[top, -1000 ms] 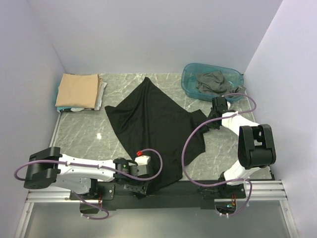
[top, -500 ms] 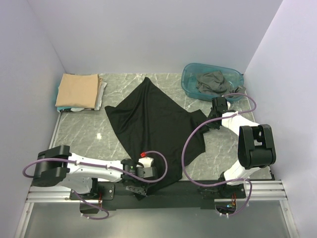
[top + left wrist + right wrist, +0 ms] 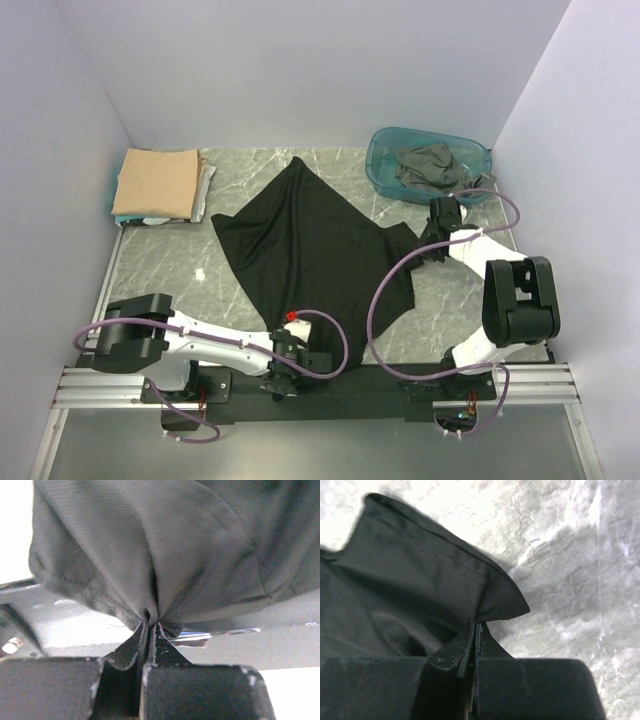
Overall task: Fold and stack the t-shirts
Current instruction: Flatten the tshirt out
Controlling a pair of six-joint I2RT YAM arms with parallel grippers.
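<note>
A black t-shirt lies spread across the middle of the marble table. My left gripper is at the shirt's near corner by the table's front edge, shut on a pinch of the black cloth; its fingertips meet with fabric bunched between them. My right gripper holds the shirt's right corner, shut on the cloth. A folded tan t-shirt tops a stack with pale ones at the back left. A dark grey t-shirt lies crumpled in the tub.
A translucent teal plastic tub stands at the back right corner. Purple cables loop from both arms over the table. Walls close in the left, back and right sides. A black rail runs along the near edge.
My left arm has stayed at the shirt's near corner, and its gripper has shut on the cloth. The right arm has hardly moved.
</note>
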